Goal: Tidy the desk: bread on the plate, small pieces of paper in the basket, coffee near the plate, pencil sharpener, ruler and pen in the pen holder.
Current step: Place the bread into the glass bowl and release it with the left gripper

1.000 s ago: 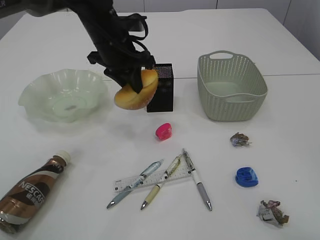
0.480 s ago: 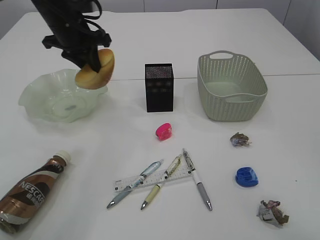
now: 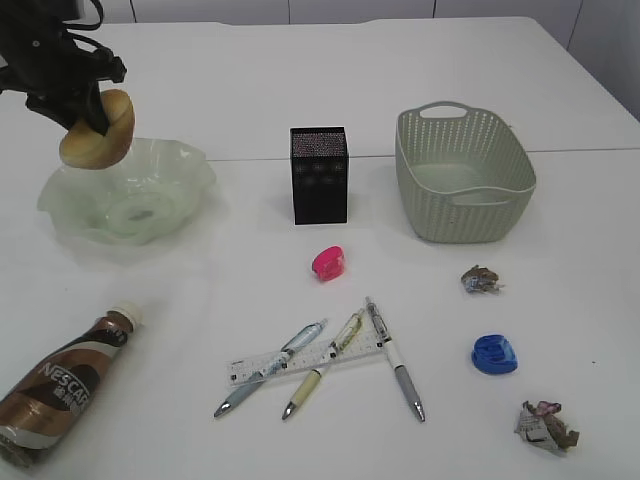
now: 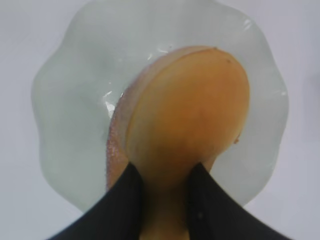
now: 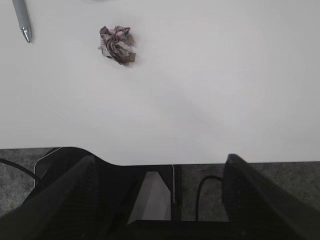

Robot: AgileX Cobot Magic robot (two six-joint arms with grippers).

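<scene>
The plate (image 3: 150,190), a wide ruffled pale-green glass dish at the far left of the desk (image 3: 300,60), sits beneath the left gripper (image 3: 92,128), which hangs over its inner part clenched on the bread (image 3: 97,130). Released here, the bun, golden and smooth with a grainy sugared side, should land in the plate. The right gripper (image 5: 160,165) rests spread and empty near a paper scrap (image 5: 116,45).

Pale wall panels (image 3: 400,10) run behind the far edge. Grey speckled floor (image 5: 300,190) shows below the near edge, lighting even.
</scene>
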